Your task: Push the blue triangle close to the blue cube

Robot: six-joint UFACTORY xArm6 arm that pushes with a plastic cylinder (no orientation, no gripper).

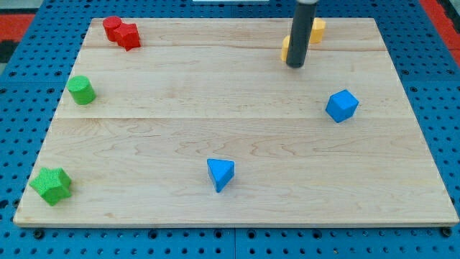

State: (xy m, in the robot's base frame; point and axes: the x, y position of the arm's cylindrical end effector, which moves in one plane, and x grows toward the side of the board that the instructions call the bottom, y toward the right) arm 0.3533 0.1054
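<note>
The blue triangle (221, 174) lies on the wooden board near the view's bottom, a little left of centre. The blue cube (342, 106) sits at the view's right, mid-height, well apart from the triangle. My tip (295, 65) is near the view's top, right of centre. It stands up and to the left of the blue cube and far above the blue triangle, touching neither.
A yellow block (286, 49) sits just behind the rod and another yellow block (316, 30) to its upper right. Two red blocks (121, 32) lie at top left. A green cylinder (82, 90) is at left, a green star-like block (51, 185) at bottom left.
</note>
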